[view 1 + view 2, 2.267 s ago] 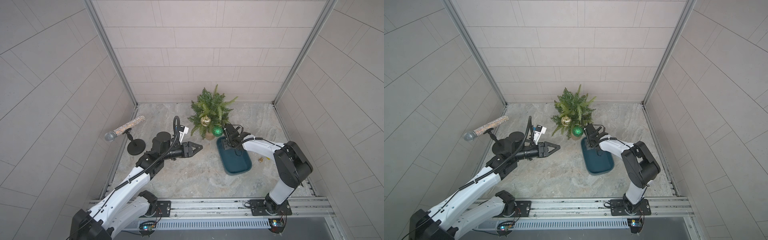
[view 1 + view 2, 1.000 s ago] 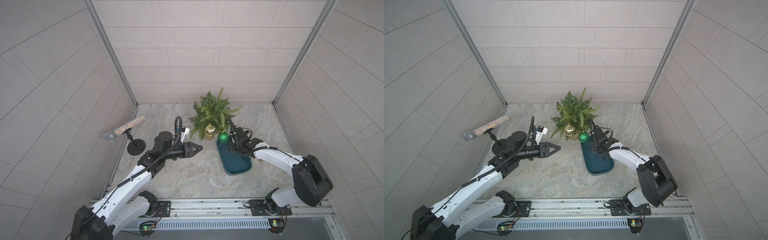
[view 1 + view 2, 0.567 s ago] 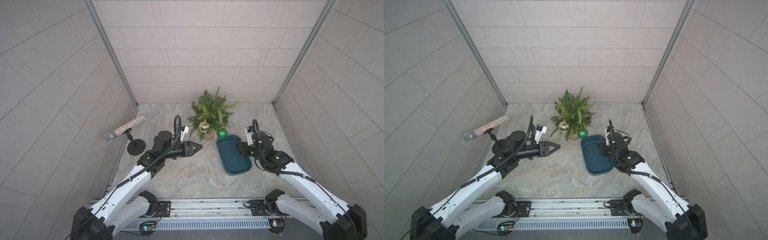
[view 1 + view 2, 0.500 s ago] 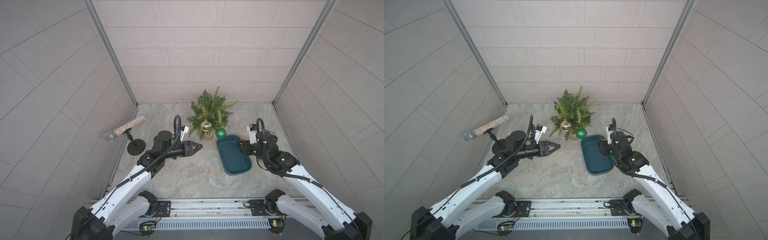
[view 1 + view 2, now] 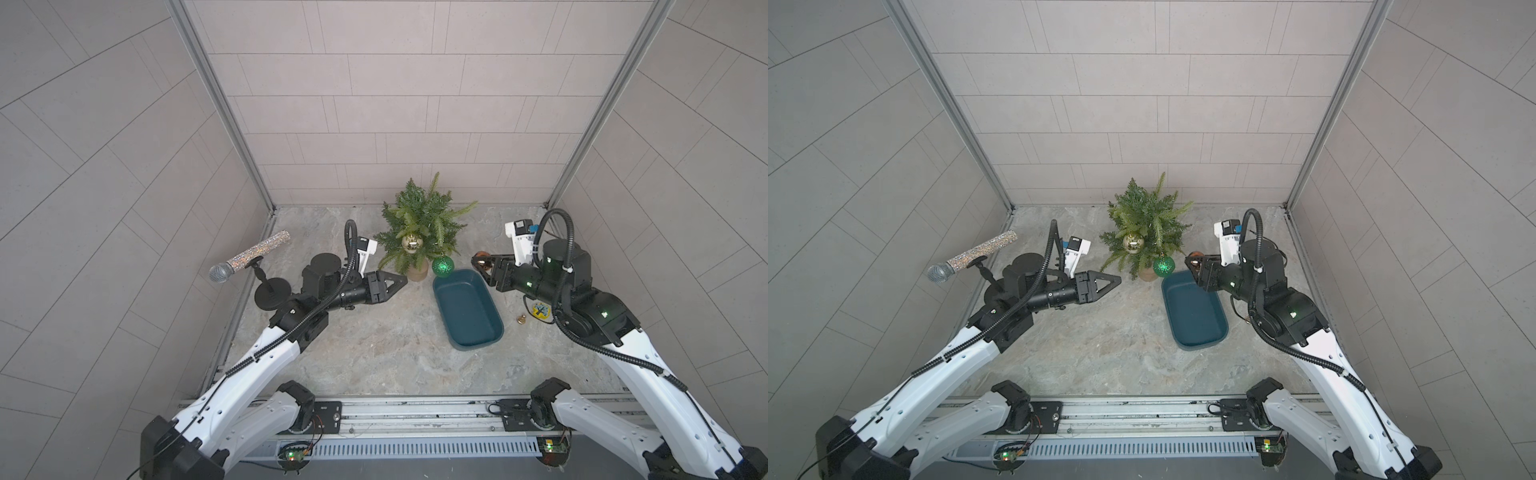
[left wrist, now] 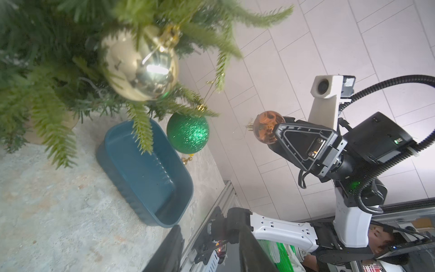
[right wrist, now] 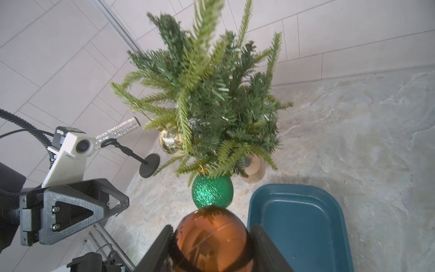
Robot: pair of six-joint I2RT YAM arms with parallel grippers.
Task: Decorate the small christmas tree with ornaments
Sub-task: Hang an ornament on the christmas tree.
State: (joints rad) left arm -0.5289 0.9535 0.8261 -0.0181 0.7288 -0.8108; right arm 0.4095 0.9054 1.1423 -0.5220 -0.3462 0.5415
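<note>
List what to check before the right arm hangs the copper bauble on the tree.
1. Grip: right gripper is shut on the copper bauble: ok.
2. Hanging loop: the cap points toward the small christmas tree, but the loop is too thin to judge: cannot tell.
3. Tree stands upright on its base: ok.
4. Gold bauble and green bauble hang from branches: ok.
5. Left gripper is open and empty, on the tree's opposite side from the copper bauble: ok.
</note>
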